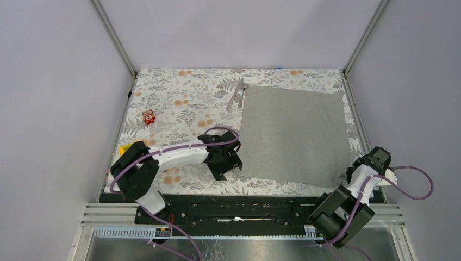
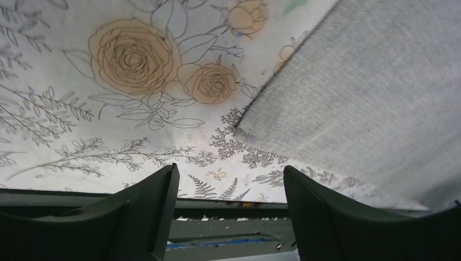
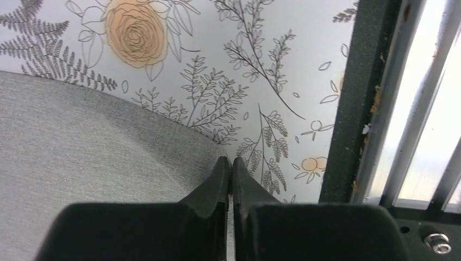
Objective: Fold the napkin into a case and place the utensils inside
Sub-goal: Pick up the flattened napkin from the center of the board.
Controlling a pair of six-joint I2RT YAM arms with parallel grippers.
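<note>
The grey napkin [image 1: 293, 136] lies spread flat on the right half of the floral tablecloth [image 1: 179, 109]. The two silver utensils [image 1: 236, 95] lie together just off its far left corner. My left gripper [image 1: 228, 166] is open and empty, low over the tablecloth beside the napkin's near left corner [image 2: 255, 122]; in the left wrist view [image 2: 231, 174] its jaws stand wide apart. My right gripper [image 1: 352, 174] is at the napkin's near right corner; in the right wrist view [image 3: 232, 161] its jaws are pressed together with the cloth [image 3: 81, 141] running up to the fingertips. No case is in view.
A small red toy block [image 1: 149, 116] sits at the left of the tablecloth and a yellow piece [image 1: 126, 148] shows by the left arm. The black base rail [image 1: 234, 206] runs along the near edge, close to both grippers. Metal frame posts [image 1: 117, 41] stand at the far corners.
</note>
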